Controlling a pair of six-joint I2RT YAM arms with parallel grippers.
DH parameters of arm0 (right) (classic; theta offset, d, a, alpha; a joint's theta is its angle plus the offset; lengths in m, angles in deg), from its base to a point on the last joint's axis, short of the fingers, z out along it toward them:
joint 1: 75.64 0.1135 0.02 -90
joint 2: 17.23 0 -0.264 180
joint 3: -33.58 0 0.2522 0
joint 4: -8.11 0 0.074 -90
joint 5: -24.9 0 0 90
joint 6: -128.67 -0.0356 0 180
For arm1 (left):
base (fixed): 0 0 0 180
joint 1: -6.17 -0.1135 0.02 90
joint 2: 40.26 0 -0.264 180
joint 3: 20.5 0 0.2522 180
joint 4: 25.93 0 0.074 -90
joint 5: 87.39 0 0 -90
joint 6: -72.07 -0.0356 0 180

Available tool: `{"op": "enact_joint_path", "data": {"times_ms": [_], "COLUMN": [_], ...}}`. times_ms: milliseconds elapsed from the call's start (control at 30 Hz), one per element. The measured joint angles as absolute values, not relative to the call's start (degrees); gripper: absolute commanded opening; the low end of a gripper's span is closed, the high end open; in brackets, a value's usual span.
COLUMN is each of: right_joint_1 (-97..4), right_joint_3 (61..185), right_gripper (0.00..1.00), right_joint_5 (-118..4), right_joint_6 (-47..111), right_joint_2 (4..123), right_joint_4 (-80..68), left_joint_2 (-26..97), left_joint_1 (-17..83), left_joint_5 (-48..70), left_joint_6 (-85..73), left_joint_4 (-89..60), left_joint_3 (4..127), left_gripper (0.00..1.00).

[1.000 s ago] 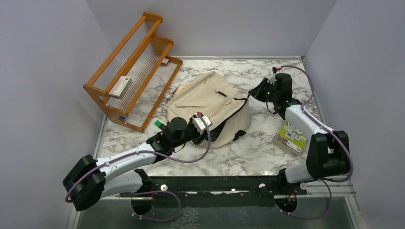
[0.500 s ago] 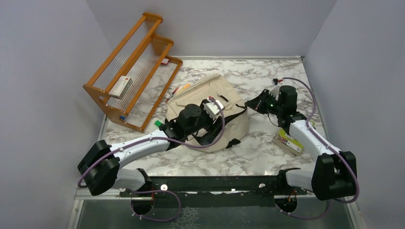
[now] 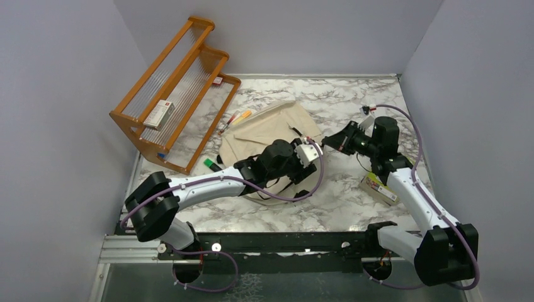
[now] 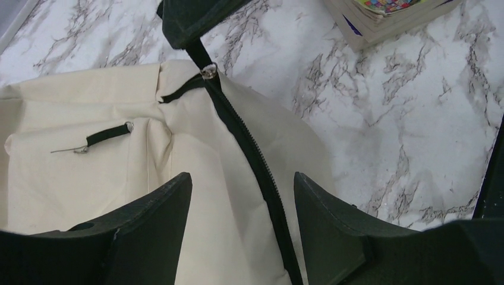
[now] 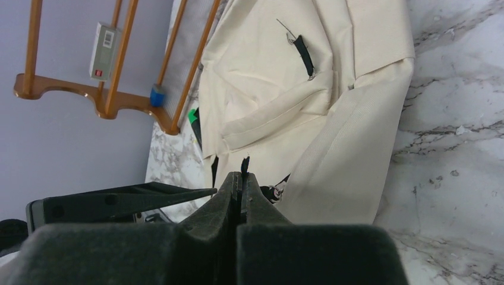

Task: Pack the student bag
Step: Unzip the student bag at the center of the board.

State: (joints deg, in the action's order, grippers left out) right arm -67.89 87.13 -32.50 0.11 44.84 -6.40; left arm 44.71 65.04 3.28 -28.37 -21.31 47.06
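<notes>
Two pincers meet at one edge of the student bag (image 3: 264, 129), which lies flat on the marble table (image 3: 340, 207) in the middle of the overhead frame, cream front face up. The right gripper (image 5: 241, 178) has its jaws pressed together on a thin black tab (image 5: 244, 163) at the bag's right-hand edge. In the left wrist view that tab joins the upper end of the black zipper (image 4: 248, 154). The left gripper (image 4: 241, 178) hovers over the cloth with its jaws apart, holding nothing. What matters is the line of that zipper: in the left wrist view it runs from the pinched tab at upper centre down toward lower centre. It passes lengthwise through the gap between the left fingers, a little closer to the right-hand one. So the left arm is nearer the zipper's run, and its fingers straddle it instead of crossing it. The zipper looks open along this stretch, so it likely needs no opening here before any packing. Whether the metal piece (image 4: 208, 71) beside the tab is the slider I cannot tell.
</notes>
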Motion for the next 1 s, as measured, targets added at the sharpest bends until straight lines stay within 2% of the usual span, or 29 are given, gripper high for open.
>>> {"op": "enact_joint_path", "data": {"times_ms": [167, 433, 600, 800, 1000], "right_joint_1": [-67.43, -67.35, -67.35, -67.35, -67.06], "right_joint_3": [87.13, 87.13, 87.13, 87.07, 86.04], "right_gripper": [0.01, 0.0, 0.01, 0.01, 0.0], "right_joint_5": [-31.24, -30.52, -30.25, -31.43, -34.27], "right_joint_6": [-0.38, -0.57, -0.59, -0.59, -1.4], "right_joint_2": [43.57, 41.75, 40.9, 40.05, 40.2], "right_joint_4": [-8.83, -10.09, -11.12, -11.95, -12.21], "left_joint_2": [45.32, 46.85, 47.92, 47.94, 46.52], "left_joint_1": [65.68, 65.68, 65.92, 66.12, 68.34], "left_joint_5": [3.23, 1.88, 1.51, 3.12, 4.74], "left_joint_6": [-28.67, -30.92, -32.21, -33.87, -35.38], "left_joint_4": [-20.57, -19.96, -19.23, -19.28, -21.14], "left_joint_3": [49.1, 49.84, 49.82, 49.45, 44.83], "left_gripper": [0.64, 0.57, 0.35, 0.0, 0.0]}}
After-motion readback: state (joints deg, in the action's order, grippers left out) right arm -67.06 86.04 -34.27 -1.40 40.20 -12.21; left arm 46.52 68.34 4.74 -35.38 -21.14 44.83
